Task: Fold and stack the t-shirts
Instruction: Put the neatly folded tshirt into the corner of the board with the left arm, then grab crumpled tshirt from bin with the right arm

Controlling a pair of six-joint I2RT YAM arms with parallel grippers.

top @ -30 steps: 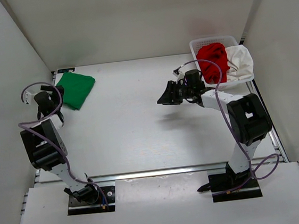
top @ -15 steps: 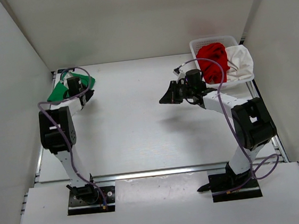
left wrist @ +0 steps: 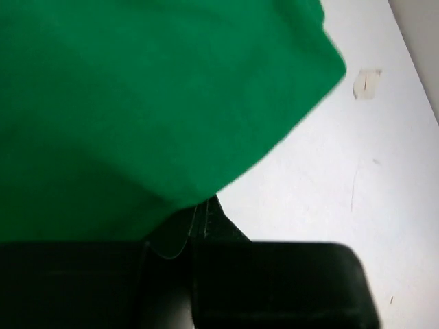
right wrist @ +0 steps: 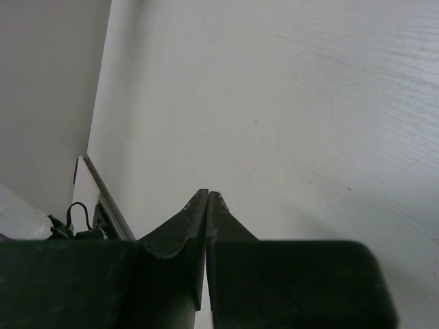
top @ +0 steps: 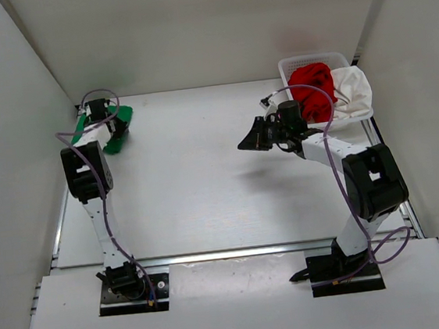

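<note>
The green t-shirt (top: 123, 126) lies bunched at the table's far left corner and fills most of the left wrist view (left wrist: 137, 103). My left gripper (top: 111, 133) reaches down onto it. Its fingers (left wrist: 212, 223) are pressed together, with their tips hidden under the green cloth they pinch. The red t-shirt (top: 311, 86) sits crumpled in the basket at the far right. Beside it, the white t-shirt (top: 354, 89) spills over the basket's right rim. My right gripper (top: 250, 141) hovers above bare table left of the basket, shut (right wrist: 208, 195) on nothing.
A white mesh basket (top: 312, 59) stands at the far right corner. White walls close in the table on the left, back and right. A metal rail (top: 236, 251) runs along the near edge, in front of the arm bases.
My left arm moved right and down onto the green t-shirt and its gripper closed there. The right gripper closed and stayed nearly in place.
</note>
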